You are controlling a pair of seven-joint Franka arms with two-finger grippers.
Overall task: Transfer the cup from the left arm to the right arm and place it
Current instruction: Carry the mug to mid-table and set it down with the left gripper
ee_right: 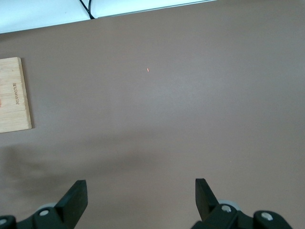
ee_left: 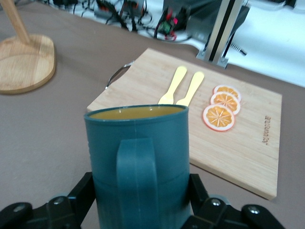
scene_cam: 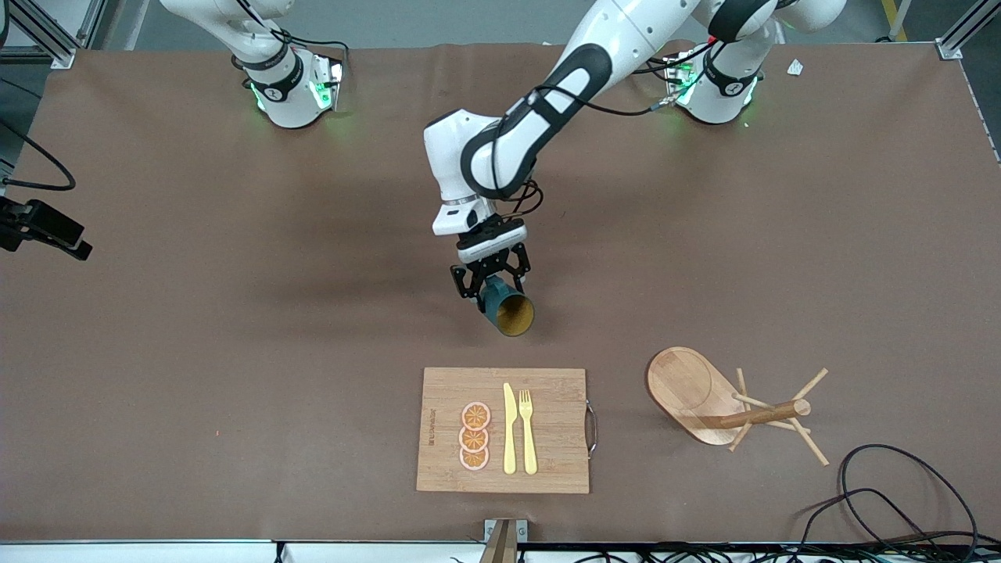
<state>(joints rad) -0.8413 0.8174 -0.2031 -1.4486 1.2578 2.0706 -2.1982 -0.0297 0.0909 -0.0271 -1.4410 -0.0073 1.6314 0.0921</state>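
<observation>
The small dark teal-green cup (scene_cam: 504,305) with a little side handle and a mustard-yellow inside is held up in the air by the left pincer (scene_cam: 490,280). The black fingers (ee_left: 78,193) of that pincer are clamped on the two sides of the cup, near its bottom end. The cup is tipped over, so its open yellow mouth is turned toward the front camera and upward. In the left wrist view the handle is seen in the middle, between the two fingers. The cup is held over the bare brown surface (scene_cam: 235,328), close to the middle of it, and its shadow is seen on the brown cloth below.

A flat, light wooden cutting board (scene_cam: 547,469) with a thin metal handle is laid on the surface, nearer to the front camera than the spot under the cup. Three round orange slices (scene_cam: 475,436) are set in a row on the board. A pale yellow knife (scene_cam: 509,430) and a pale yellow fork (scene_cam: 528,432) are laid side by side just beside the slices.

A wooden stand (scene_cam: 688,387) with an oval base and thin sticks is seen beside the board, toward the left arm's end of the surface.

The right pincer (ee_right: 141,198) is seen in the right wrist view and at the left edge of the front view. Its two fingers are spread wide apart and nothing is held between them. Bare brown surface is seen under it, and one edge of the board is seen off to one side. The right arm is kept waiting.
</observation>
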